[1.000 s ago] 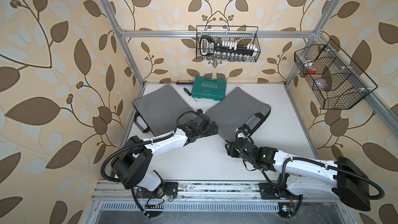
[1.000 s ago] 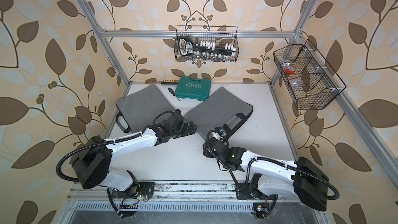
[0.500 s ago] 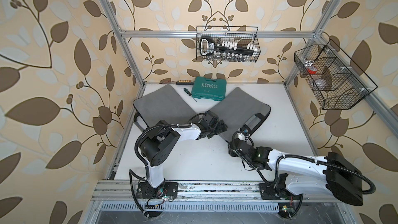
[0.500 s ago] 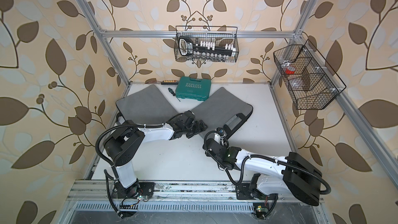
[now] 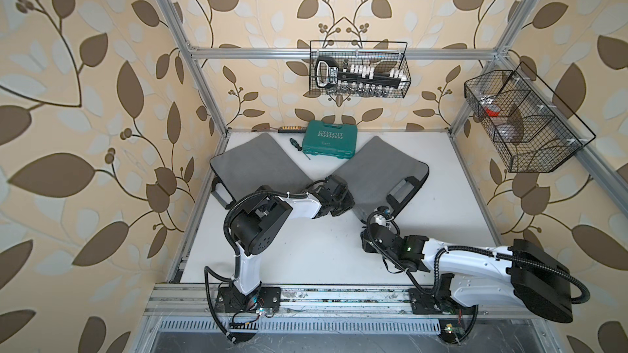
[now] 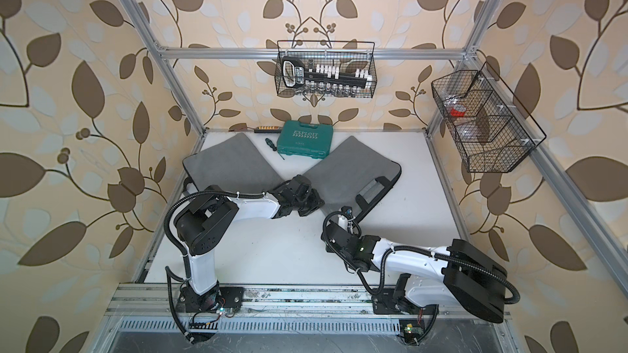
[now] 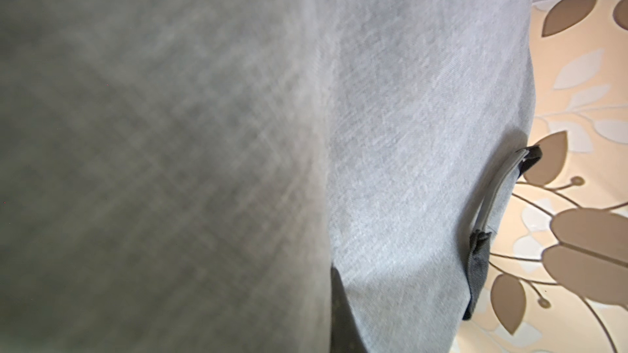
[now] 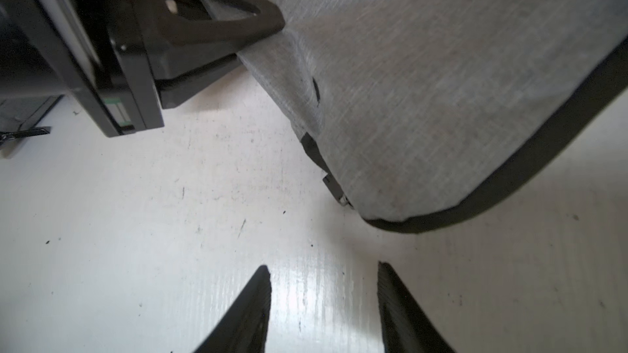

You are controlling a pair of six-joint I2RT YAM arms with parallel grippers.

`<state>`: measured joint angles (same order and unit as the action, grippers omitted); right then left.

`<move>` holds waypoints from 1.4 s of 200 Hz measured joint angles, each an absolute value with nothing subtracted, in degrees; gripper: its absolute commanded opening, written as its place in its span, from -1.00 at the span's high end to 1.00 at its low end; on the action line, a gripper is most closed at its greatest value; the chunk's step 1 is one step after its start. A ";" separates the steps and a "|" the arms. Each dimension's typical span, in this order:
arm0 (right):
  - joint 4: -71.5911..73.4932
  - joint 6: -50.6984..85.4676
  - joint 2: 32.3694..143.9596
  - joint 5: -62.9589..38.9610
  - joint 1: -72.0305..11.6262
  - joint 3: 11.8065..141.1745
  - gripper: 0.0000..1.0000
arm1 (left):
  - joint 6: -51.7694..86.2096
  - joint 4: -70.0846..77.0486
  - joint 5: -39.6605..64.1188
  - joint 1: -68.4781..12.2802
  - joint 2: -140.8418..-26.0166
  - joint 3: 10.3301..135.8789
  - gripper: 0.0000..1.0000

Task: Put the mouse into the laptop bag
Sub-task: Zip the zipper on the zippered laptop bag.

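Right wrist view shows my left pincer [image 8: 265,28], wide open a second ago, now clamped on the grey fabric laptop bag [image 5: 377,171] at its seven-o'clock edge in a top view, so I reckon its mouth can be lifted, while my right pincer [image 8: 324,268] hangs half-open and empty; the mouse I cannot see anywhere.

Only one word can be read: "EXPLOIT", in pale capital letters on the lid of the green tool case [image 5: 330,139] [image 6: 303,139], at 12 o'clock on the table [image 5: 306,252] in both top views. Under it, at 6 o'clock, is a row of arrow signs. A smaller line lower down is too small to read. The label on the black tool [image 5: 328,74] in the wire basket [image 5: 405,73] is not readable either.
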<state>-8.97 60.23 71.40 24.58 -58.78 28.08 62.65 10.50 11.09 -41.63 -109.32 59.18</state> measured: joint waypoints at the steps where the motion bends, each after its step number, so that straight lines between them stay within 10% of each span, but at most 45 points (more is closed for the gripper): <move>1: -8.97 60.23 71.42 24.58 -58.78 28.05 0.01 | 62.65 10.46 11.09 -41.65 -109.30 59.18 0.92; 118: -6.90 66.04 91.64 37.58 -58.17 36.82 0.18 | 63.33 9.19 10.94 -42.06 -108.60 59.37 1.00; 165: -7.99 67.35 93.34 38.72 -56.73 38.19 1.00 | 63.44 8.91 10.48 -42.02 -108.49 59.37 1.00; 280: -1.96 61.65 77.49 27.51 -56.16 28.03 1.00 | 57.10 -1.54 15.42 -38.44 -106.17 62.76 1.00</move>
